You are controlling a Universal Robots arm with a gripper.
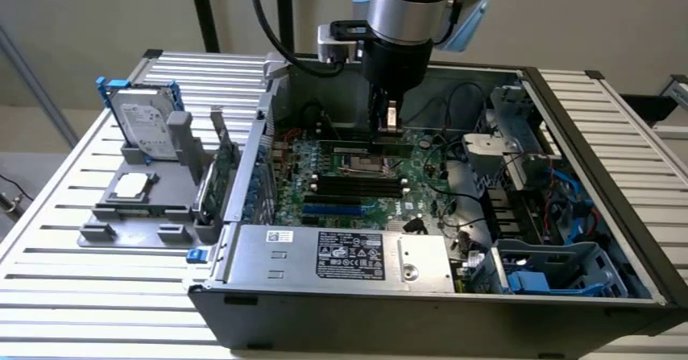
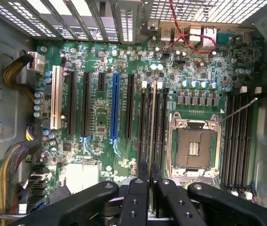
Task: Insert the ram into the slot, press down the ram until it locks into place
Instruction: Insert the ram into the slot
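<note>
My gripper point(image 1: 387, 125) reaches down into the open computer case and is shut on the ram point(image 1: 369, 147), a thin green stick held level over the motherboard point(image 1: 414, 203). In the wrist view the ram point(image 2: 152, 122) shows edge-on as a pale line running out from between the black fingers point(image 2: 137, 200) of my gripper point(image 2: 150, 188). It lines up along the bank of long black slots point(image 2: 144, 127) beside the processor socket point(image 2: 194, 143). The same slots point(image 1: 355, 185) lie just in front of the socket in the exterior view. Whether the ram touches a slot I cannot tell.
The case walls point(image 1: 602, 175) close in all round. A silver power supply point(image 1: 355, 255) sits at the front and a blue drive cage point(image 1: 549, 275) at the exterior view's right. A blue socket point(image 2: 116, 108) and cable bundles point(image 2: 11, 174) are nearby. A hard drive point(image 1: 145, 126) stands on a grey fixture outside.
</note>
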